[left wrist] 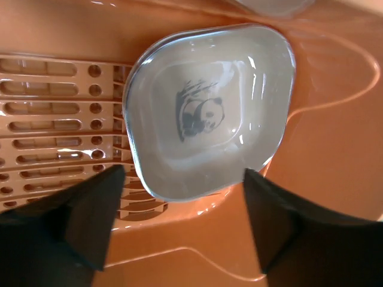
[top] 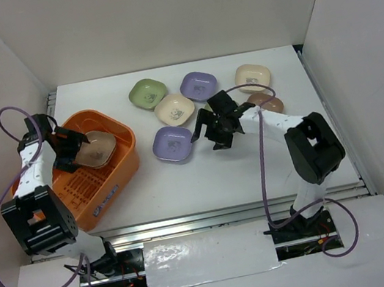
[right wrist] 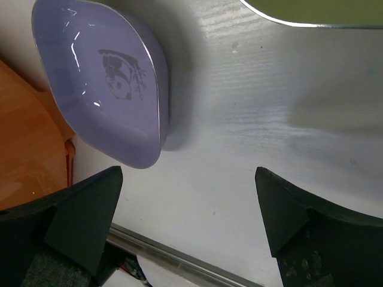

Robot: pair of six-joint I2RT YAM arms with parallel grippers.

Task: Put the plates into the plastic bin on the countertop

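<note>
A greyish-cream plate (left wrist: 209,113) with a panda print lies tilted in the orange plastic bin (left wrist: 335,179), partly over its slotted base. My left gripper (left wrist: 182,203) is open just short of the plate's near edge, with nothing between its fingers (left wrist: 96,215). From above, this plate (top: 96,149) sits in the far half of the bin (top: 119,173), beside the left gripper (top: 73,151). My right gripper (right wrist: 188,203) hangs open over bare countertop (right wrist: 251,119), next to a lilac plate (right wrist: 102,89). Seen from the top, the right gripper (top: 213,134) is just right of that lilac plate (top: 173,144).
Other plates lie on the countertop (top: 206,178): green (top: 147,93), cream (top: 174,109), lilac (top: 198,85), cream (top: 252,76) and brown (top: 268,104), partly behind the right arm. A metal rail (top: 227,215) runs along the front edge. White walls enclose three sides.
</note>
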